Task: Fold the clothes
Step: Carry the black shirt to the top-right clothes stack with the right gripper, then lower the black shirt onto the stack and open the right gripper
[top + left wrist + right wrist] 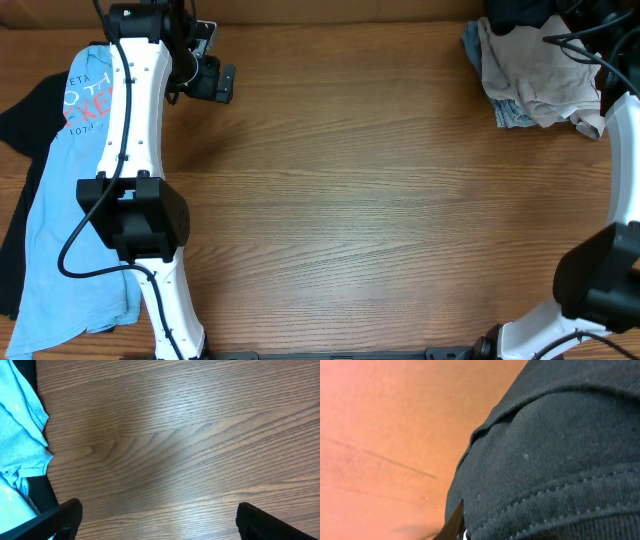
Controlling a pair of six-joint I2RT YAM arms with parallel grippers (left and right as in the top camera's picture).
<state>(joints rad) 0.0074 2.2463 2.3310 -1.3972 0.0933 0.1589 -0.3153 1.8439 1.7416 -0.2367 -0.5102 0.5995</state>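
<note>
Clothes are in the grip of one arm only. The right gripper (461, 529) has its jaws drawn almost fully together on a fold of black cloth (550, 460). In the right wrist view a single dark fingertip (455, 521) shows at the bottom edge. The cloth, with a stitched hem, bulges over that fingertip and fills the right side of the view. To the cloth's left is an orange-brown surface, and I cannot tell whether it is the tabletop. From overhead, this cloth is over the heap in the far right corner of the table (380, 200). There it hangs dark at the top edge above a crumpled beige garment (545, 75), and cables cross both.

The left gripper (159, 510) has its fingers (62, 520) spread as wide as they go, with nothing between them. Only bare wood grain lies below the gap. Just left of the left-hand finger, the light blue T-shirt (20, 435) shows a sleeve edge, with a strip of another black garment (42, 495) beneath it. Overhead, the left gripper hangs near the far left of the table. The white left arm (135, 120) runs back over the blue shirt. That shirt lies lengthwise along the left side with its red-and-white lettering at the far end, and it rests on the black garment, which spreads past it toward the table's left edge.
</note>
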